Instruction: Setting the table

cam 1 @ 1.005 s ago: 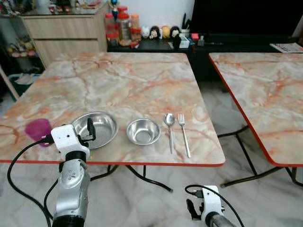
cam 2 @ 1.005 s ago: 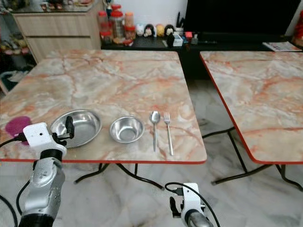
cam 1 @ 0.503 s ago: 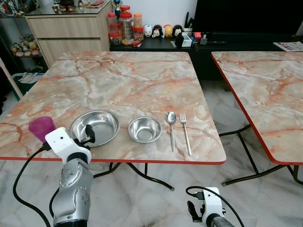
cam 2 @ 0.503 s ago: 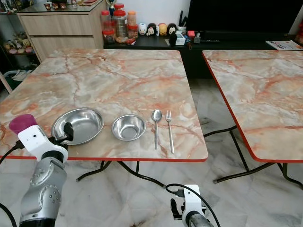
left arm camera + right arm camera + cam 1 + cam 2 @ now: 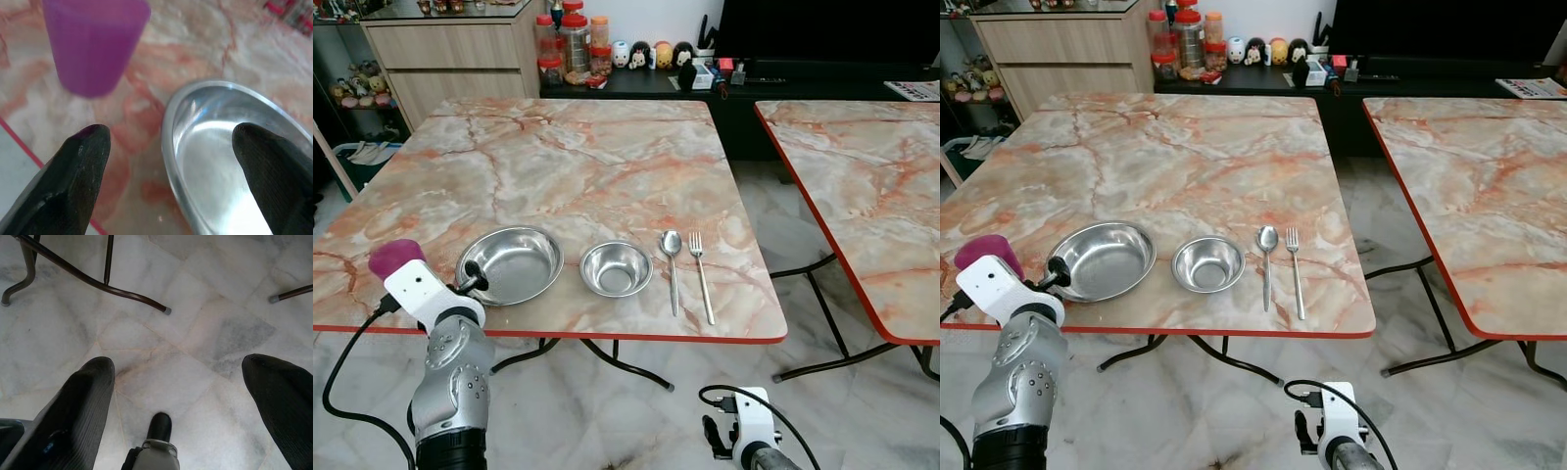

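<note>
Left gripper (image 5: 168, 161) spread wide, empty, purple plastic cup (image 5: 93, 41) just ahead and wide steel bowl (image 5: 508, 264) beside it: looks like the cup is already in place, drawing the gripper back next

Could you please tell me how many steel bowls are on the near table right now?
2. The larger steel bowl sits near the table's front edge, beside the purple cup and just ahead of the left gripper. The smaller steel bowl sits between it and the spoon.
</note>
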`<state>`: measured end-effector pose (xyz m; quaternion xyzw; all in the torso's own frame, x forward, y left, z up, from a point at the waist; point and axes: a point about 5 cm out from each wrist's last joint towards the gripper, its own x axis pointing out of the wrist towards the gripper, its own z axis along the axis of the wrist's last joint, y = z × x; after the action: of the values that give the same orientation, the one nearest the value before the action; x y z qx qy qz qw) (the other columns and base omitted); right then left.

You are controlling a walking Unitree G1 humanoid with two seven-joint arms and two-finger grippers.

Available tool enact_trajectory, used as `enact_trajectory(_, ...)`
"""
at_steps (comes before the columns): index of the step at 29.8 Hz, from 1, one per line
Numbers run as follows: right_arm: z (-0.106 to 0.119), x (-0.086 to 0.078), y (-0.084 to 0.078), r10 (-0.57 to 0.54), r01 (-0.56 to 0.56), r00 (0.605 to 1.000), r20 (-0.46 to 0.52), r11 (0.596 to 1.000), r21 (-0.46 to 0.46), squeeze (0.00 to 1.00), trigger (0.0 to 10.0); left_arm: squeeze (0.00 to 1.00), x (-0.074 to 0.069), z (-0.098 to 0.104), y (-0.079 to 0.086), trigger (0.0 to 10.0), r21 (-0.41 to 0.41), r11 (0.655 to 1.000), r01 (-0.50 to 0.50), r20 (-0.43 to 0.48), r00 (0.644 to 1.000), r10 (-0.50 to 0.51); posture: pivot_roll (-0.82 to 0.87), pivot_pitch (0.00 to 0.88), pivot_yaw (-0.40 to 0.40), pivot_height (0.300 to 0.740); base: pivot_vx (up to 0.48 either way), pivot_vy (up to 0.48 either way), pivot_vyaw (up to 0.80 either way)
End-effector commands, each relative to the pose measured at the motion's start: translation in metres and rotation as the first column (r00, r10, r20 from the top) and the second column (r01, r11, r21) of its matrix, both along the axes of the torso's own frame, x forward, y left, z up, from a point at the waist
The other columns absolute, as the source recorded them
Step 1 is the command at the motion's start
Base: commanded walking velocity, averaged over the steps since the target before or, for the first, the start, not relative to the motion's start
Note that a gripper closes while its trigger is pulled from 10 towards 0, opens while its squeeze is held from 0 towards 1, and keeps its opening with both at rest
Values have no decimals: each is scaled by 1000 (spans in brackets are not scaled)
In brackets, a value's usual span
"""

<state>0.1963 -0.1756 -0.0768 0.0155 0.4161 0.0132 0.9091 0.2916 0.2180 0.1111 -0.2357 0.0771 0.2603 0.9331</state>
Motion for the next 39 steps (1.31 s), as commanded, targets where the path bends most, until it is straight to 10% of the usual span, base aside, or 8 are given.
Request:
enact_trajectory(1, 1, 2, 0, -2, 2, 1000, 2, 1000, 1, 0, 10000, 0, 2, -4, -6, 10000, -15, 999, 35, -33, 999, -36, 94, 16, -10, 732, 0, 0, 0)
enact_trajectory(21, 1, 1, -5, -5, 5, 1000, 2, 1000, -6, 0, 10000, 0, 15, -14, -18, 9804, -167, 986, 7, -57, 998, -16, 71, 0, -10, 732, 0, 0, 0)
enact_trajectory(22, 1, 2, -6, -5, 5, 1000, 2, 1000, -7, 0, 10000, 0, 15, -14, -18, 3020, -164, 987, 2, -59, 998, -12, 69, 0, -9, 732, 0, 0, 0)
enact_trajectory(24, 1, 2, -6, -5, 5, 1000, 2, 1000, -7, 0, 10000, 0, 15, -15, -18, 3020, -162, 987, -2, -61, 998, -8, 69, 0, -10, 732, 0, 0, 0)
enact_trajectory(25, 1, 2, -6, -4, 4, 1000, 2, 1000, -8, 0, 10000, 0, 15, -15, -19, 0, -163, 987, -3, -61, 998, -7, 70, 0, -11, 732, 0, 0, 0)
enact_trajectory(39, 1, 2, -3, 20, -20, 1000, -4, 1000, -6, 0, 10000, 0, 15, -20, -15, 0, -186, 981, -46, -79, 996, 32, 75, 0, -16, 732, 0, 0, 0)
